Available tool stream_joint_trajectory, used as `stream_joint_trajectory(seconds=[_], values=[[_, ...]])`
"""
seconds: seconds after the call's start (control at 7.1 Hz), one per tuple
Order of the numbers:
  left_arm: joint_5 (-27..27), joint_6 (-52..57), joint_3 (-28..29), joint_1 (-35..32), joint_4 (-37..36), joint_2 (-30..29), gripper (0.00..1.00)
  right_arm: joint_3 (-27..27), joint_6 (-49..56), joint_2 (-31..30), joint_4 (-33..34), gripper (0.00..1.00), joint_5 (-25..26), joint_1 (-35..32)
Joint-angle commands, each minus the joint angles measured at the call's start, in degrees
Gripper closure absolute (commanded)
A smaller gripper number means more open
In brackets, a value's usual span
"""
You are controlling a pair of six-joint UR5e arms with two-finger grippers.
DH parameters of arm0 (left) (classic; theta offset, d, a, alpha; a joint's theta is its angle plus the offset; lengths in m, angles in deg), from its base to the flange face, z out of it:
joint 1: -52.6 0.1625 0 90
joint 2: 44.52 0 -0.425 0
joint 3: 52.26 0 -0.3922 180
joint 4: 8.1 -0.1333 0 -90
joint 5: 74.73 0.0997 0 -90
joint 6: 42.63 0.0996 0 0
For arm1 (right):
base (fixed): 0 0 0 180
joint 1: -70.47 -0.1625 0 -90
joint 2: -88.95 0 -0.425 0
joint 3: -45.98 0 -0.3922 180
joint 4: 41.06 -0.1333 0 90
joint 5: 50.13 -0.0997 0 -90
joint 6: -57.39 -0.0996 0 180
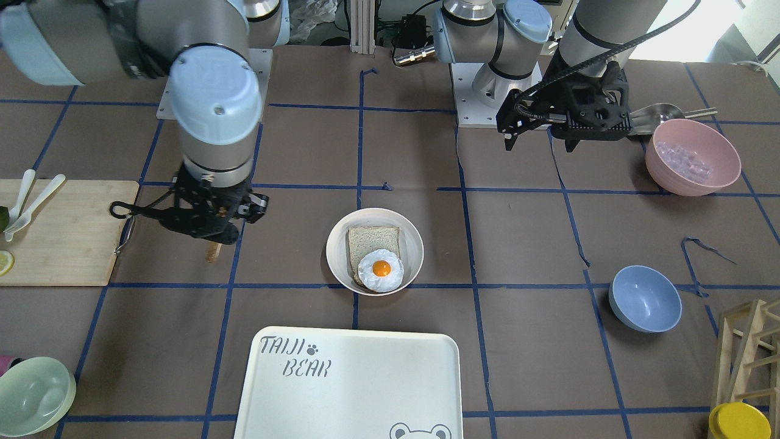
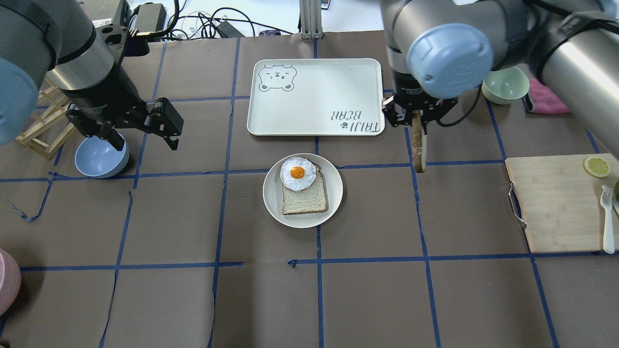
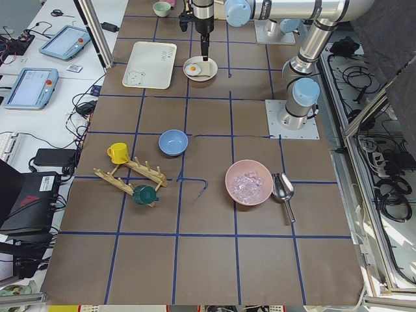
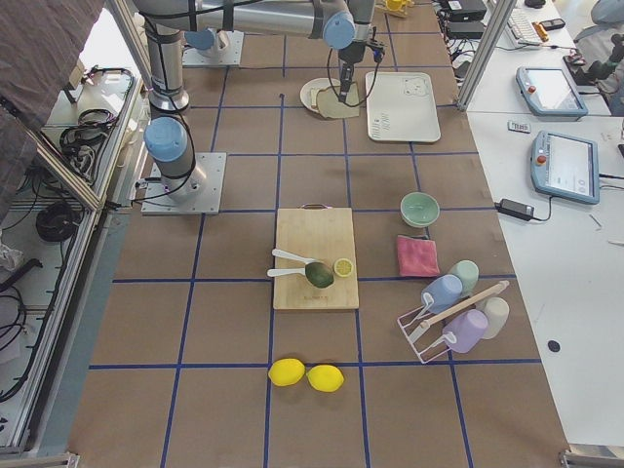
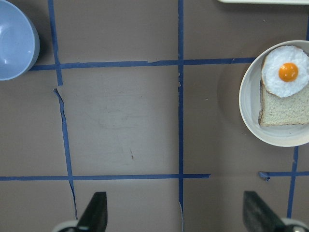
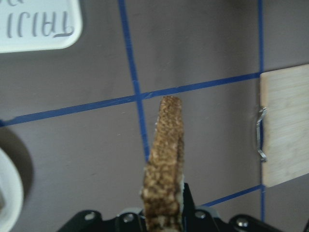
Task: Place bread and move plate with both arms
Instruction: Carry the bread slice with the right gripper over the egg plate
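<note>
The bread [image 2: 419,145], a slice with a dark-brown crust, hangs edge-on from my right gripper [image 2: 417,118], which is shut on its top edge. It hangs above bare table to the right of the plate, and shows crust-first in the right wrist view [image 6: 166,154] and under the wrist in the front view [image 1: 212,251]. The round off-white plate [image 2: 271,203] sits mid-table with a squarer pale slice and a fried egg on it. My left gripper [image 2: 143,140] is open and empty, left of the plate near the blue bowl. Its fingertips [image 5: 96,212] show wide apart.
The white TAIJI BEAR tray [image 2: 314,96] lies just beyond the plate. A blue bowl [image 2: 99,157] is off to the side of my left gripper. A wooden cutting board [image 2: 561,203] with a fork and a lemon slice lies at the right. A pink bowl [image 1: 693,157] and a green bowl [image 2: 505,84] stand at the edges.
</note>
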Motion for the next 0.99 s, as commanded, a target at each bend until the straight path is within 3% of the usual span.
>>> stream_joint_trajectory(seconds=[0.0,0.14,0.42,0.85], values=[[0.08,0.09,-0.04,0.00,0.08,-0.07,0.00,-0.34,-12.04,3.86,3.82,1.00,-4.14,-10.32],[0.16,0.00,-0.04,0.00,0.08,0.02,0.00,-0.25,-12.57,4.91,4.64,1.00,-4.14,-11.74],[0.69,0.09,-0.04,0.00,0.08,0.02,0.00,-0.16,-12.59,9.29,13.03,1.00,-3.44,-14.82],[0.69,0.00,-0.04,0.00,0.08,-0.07,0.00,-0.77,-6.95,11.16,17.02,1.00,0.08,-14.75]])
